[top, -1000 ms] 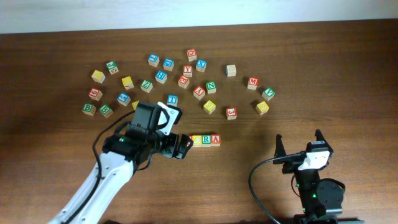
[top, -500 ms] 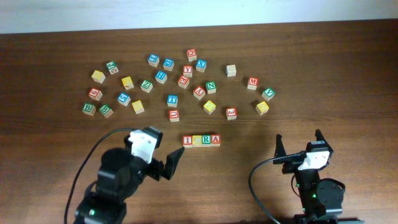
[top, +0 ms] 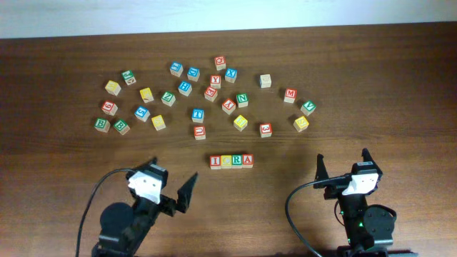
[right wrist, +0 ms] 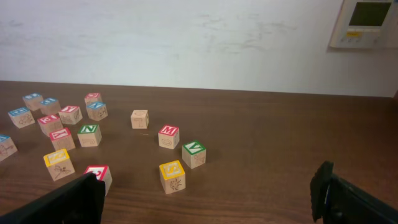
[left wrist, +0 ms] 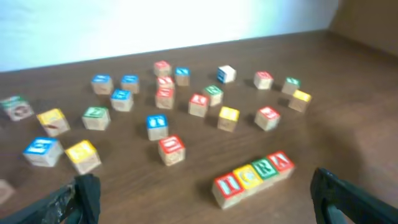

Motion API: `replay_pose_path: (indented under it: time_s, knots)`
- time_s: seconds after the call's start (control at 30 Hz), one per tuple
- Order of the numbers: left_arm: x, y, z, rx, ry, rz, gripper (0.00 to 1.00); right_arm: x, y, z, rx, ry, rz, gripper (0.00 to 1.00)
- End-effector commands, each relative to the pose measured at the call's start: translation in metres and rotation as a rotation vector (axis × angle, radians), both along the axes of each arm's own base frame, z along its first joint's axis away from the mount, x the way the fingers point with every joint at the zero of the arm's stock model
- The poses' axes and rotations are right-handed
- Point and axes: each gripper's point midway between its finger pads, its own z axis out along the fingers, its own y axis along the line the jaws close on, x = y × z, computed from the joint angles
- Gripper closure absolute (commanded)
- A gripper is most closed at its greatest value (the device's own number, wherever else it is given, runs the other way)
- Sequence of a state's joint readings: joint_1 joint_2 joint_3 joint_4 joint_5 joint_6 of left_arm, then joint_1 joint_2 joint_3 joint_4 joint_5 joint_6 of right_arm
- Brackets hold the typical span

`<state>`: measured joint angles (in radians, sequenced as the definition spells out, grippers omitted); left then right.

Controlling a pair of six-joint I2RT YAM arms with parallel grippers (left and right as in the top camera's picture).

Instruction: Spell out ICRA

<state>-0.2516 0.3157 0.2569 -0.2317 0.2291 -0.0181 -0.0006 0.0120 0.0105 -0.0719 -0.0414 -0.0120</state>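
Four wooden letter blocks stand touching in a row (top: 231, 160) on the table: red I (top: 216, 161), yellow C (top: 226, 160), green R (top: 236, 160), red A (top: 247, 160). The row also shows in the left wrist view (left wrist: 254, 177). My left gripper (top: 166, 193) is open and empty, pulled back near the front edge, left of and below the row; its fingers frame the left wrist view (left wrist: 205, 199). My right gripper (top: 343, 165) is open and empty at the front right, also seen in the right wrist view (right wrist: 208, 196).
Several loose letter blocks lie scattered across the back half of the table, from a green one (top: 102, 125) at the left to a yellow one (top: 301, 123) at the right. A plain block (top: 265, 81) sits alone. A wall and a thermostat (right wrist: 364, 22) stand beyond.
My left arm has drawn back from the row towards the front left edge, leaving the I block at the row's left end. The right arm has not moved.
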Motion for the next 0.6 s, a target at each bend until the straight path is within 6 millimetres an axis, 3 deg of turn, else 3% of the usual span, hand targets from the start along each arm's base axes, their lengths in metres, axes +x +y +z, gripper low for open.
replay_pose_path:
  time_s: [0.0, 0.17, 0.3, 0.43, 0.57]
  knots:
    - [0.008, 0.024, 0.002, -0.013, -0.123, 0.099, 0.01, 0.0, -0.002, -0.002, -0.007, 0.002, -0.007, 0.02]
    - [0.01, 0.05, -0.003, -0.019, -0.179, 0.207, 0.01, 0.0, -0.002, -0.002, -0.007, 0.002, -0.007, 0.02]
    - [0.011, 0.056, -0.001, -0.026, -0.229, 0.238, 0.01, 0.0, -0.002, -0.002, -0.007, 0.002, -0.007, 0.02]
    - [0.014, 0.073, -0.006, -0.157, -0.204, 0.361, 0.01, 0.0, -0.002, -0.002, -0.007, 0.002, -0.007, 0.02]
    - [0.014, 0.078, -0.013, -0.127, -0.187, 0.387, 0.01, 0.0, -0.002, -0.002, -0.007, 0.003, -0.007, 0.02]
